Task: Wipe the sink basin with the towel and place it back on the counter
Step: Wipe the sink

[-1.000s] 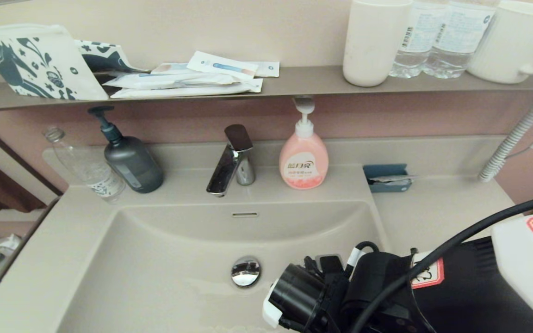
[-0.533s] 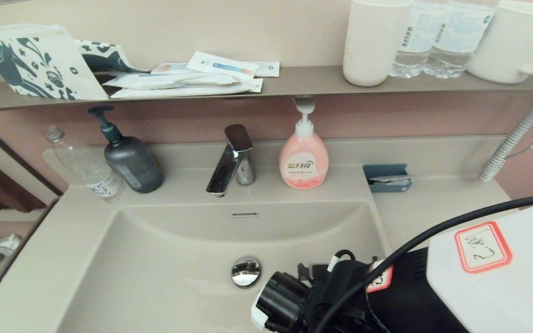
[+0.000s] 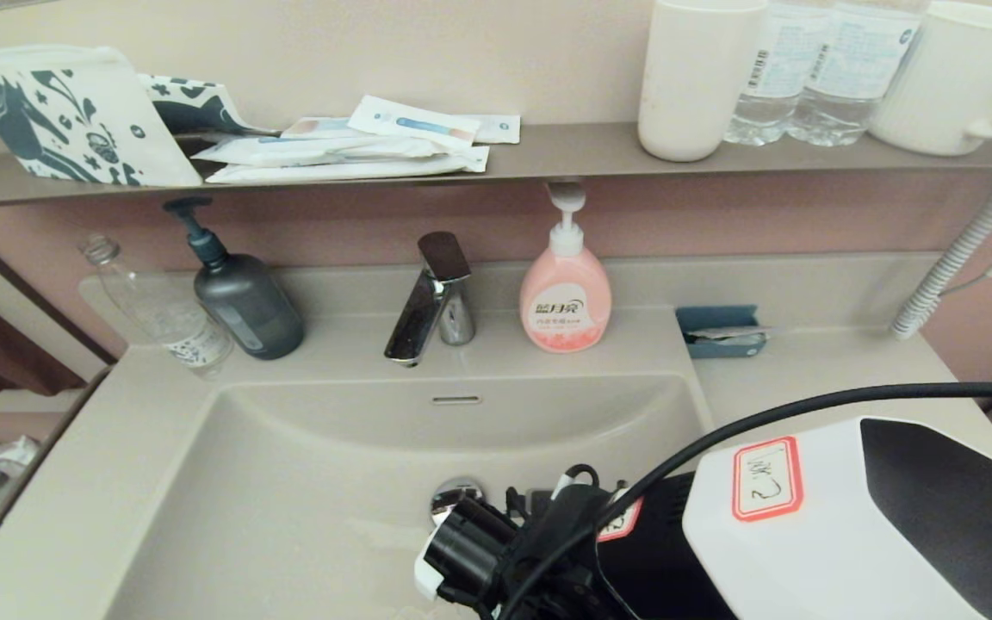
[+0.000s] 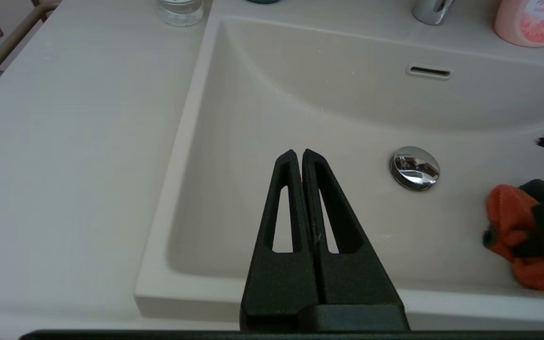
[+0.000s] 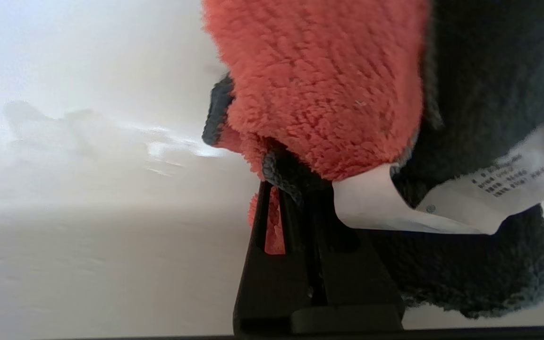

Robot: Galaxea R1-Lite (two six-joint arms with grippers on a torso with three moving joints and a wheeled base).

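Note:
My right gripper [image 5: 295,189] is shut on the towel [image 5: 319,85], a bunched cloth with a red-orange face, a dark grey face and a white label. It holds the towel low inside the sink basin [image 3: 306,482], against the floor just right of the chrome drain plug [image 3: 453,492]. In the head view my right arm [image 3: 806,525] hides the towel. The left wrist view shows the towel [image 4: 513,226] right of the drain plug [image 4: 414,167]. My left gripper [image 4: 299,153] is shut and empty, above the basin's front left part.
The faucet [image 3: 427,301], a pink soap bottle [image 3: 565,297], a dark pump bottle [image 3: 242,293] and a clear bottle [image 3: 160,310] stand behind the basin. A blue tray [image 3: 720,331] lies on the counter [image 3: 806,379] at the right. A shelf [image 3: 548,151] above carries cups and packets.
My right arm has slid leftward across the basin floor with the towel and now covers part of the drain plug in the head view.

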